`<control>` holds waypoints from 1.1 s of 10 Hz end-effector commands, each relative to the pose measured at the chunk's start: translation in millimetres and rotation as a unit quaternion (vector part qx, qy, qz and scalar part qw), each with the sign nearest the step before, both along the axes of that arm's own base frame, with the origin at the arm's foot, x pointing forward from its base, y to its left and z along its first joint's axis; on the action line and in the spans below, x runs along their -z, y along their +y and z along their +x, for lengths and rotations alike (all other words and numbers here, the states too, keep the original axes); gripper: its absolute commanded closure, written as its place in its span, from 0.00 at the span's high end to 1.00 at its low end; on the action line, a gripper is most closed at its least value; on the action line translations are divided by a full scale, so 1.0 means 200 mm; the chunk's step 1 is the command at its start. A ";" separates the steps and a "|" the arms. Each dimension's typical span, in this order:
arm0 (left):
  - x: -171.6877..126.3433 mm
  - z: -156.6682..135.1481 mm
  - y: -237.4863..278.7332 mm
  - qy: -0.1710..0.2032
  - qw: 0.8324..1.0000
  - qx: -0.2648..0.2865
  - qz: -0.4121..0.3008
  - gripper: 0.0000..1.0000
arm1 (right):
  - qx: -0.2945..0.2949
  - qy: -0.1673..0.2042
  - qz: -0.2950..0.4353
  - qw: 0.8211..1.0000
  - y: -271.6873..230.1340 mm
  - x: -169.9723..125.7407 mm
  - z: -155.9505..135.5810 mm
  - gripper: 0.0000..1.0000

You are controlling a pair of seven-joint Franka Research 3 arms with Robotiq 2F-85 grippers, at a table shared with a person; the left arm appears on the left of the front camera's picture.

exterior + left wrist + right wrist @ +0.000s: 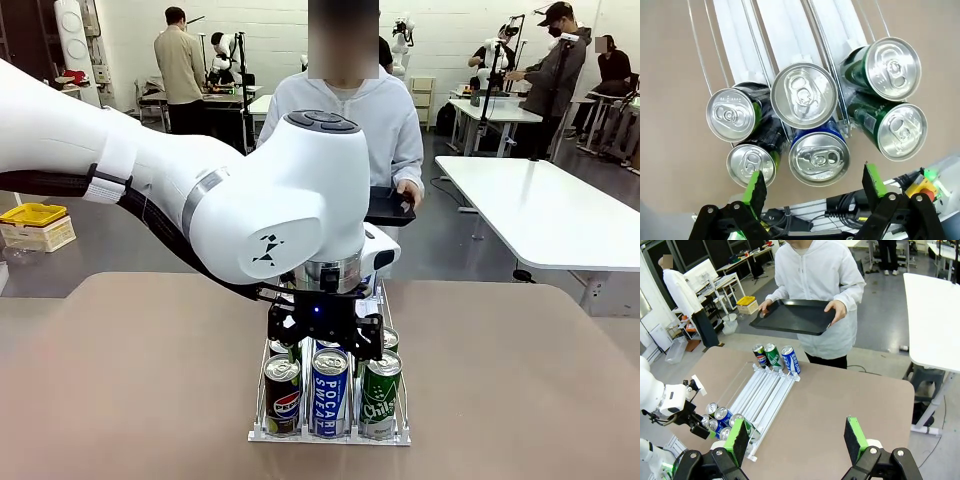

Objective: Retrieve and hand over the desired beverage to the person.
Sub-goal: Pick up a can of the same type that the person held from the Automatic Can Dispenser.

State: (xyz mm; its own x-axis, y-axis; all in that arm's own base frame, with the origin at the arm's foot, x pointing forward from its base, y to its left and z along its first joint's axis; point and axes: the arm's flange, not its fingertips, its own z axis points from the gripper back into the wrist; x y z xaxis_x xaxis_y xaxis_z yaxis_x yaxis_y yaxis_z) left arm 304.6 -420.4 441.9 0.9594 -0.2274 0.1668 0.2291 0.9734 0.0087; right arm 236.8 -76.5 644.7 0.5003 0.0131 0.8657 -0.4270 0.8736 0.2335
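Note:
A white wire rack point(402, 436) holds beverage cans: Pepsi point(283, 396), blue Pocari Sweat point(330, 392) and green Chilsung point(380, 394) stand in its near row. My left gripper point(325, 332) hovers open just above them. In the left wrist view its green pads point(756, 187) straddle the blue can point(819, 157) from above, not touching it. My right gripper point(796, 439) is open and empty, high over the table. The person point(345, 115) in a white hooded jacket stands at the far side holding a black tray point(795, 316). Three more cans point(774, 356) stand at the rack's far end.
Bare brown tabletop point(120, 390) lies on both sides of the rack. A white table point(545, 205) stands off to the right and a yellow box point(35, 225) to the left. Other people work at tables in the background.

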 end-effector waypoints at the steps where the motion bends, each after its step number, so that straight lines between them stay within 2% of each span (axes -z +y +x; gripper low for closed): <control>1: 0.02 0.01 -0.04 -0.003 0.999 -0.035 0.013 1.00 | -0.012 -0.001 0.007 1.000 0.01 0.00 0.01 1.00; 6: 0.02 0.03 -0.05 -0.004 0.998 -0.059 0.008 1.00 | -0.012 -0.001 0.007 1.000 0.01 0.00 0.01 1.00; 11: 0.04 0.04 -0.05 0.013 0.997 -0.077 0.009 1.00 | -0.012 -0.001 0.007 1.000 0.01 0.00 0.01 1.00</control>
